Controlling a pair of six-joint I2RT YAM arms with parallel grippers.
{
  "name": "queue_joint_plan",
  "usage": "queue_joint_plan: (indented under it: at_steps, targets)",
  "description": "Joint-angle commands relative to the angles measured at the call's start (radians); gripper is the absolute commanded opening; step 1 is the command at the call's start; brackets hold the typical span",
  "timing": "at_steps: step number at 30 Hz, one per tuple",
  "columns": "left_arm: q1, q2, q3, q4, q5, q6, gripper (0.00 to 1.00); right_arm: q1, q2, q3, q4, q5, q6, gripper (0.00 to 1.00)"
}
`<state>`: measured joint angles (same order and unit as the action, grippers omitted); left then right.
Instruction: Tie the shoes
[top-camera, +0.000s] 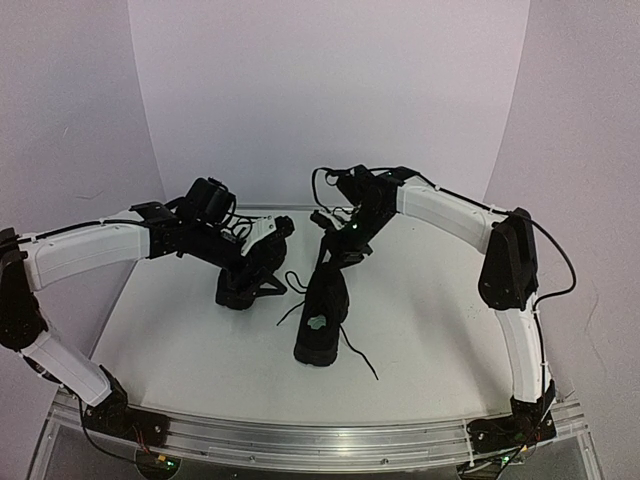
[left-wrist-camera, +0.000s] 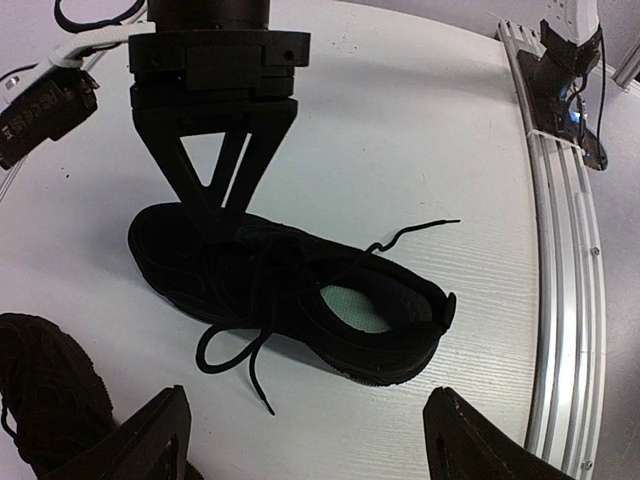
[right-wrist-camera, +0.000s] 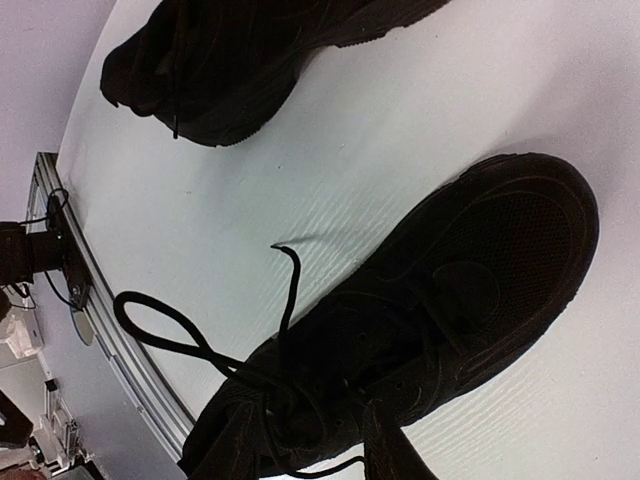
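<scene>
One black shoe (top-camera: 325, 300) lies mid-table, heel toward the near edge, its pale insole (left-wrist-camera: 365, 305) showing. Its laces are loose: a loop (left-wrist-camera: 225, 345) lies on the table and a free end (left-wrist-camera: 420, 232) trails off the other side. My right gripper (right-wrist-camera: 310, 455) points down onto this shoe's laced upper near the toe, jaws partly closed astride the lacing. Whether they pinch a lace is hidden. My left gripper (left-wrist-camera: 310, 445) hangs open left of this shoe with only table between its fingers. The second shoe (left-wrist-camera: 45, 390) lies beside it, mostly under the left arm.
An aluminium rail (top-camera: 320, 440) runs along the near edge, with the right arm's base (left-wrist-camera: 570, 70) bolted to it. White backdrop walls close in the back and sides. A lace end (top-camera: 360, 355) trails from the middle shoe toward the rail.
</scene>
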<state>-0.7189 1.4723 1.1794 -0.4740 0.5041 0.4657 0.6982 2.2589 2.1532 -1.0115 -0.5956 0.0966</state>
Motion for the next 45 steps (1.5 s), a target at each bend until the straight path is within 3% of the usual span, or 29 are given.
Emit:
queue_joint_plan:
  at_steps: [1, 14, 38, 45]
  targets:
    - [-0.001, -0.026, -0.003, 0.051, 0.014, -0.011, 0.82, 0.012, 0.021, 0.021, -0.052, -0.009, -0.069, 0.33]
    - [-0.001, 0.009, 0.051, 0.027, 0.05, -0.007, 0.74, 0.015, 0.089, 0.085, -0.082, 0.078, -0.088, 0.29]
    - [-0.001, 0.026, 0.05, 0.054, 0.051, -0.027, 0.73, 0.046, 0.103, 0.077, -0.076, 0.084, -0.117, 0.26]
    - [-0.008, 0.038, 0.083, -0.017, 0.053, 0.024, 0.72, 0.045, 0.113, 0.07, -0.084, 0.139, -0.112, 0.26]
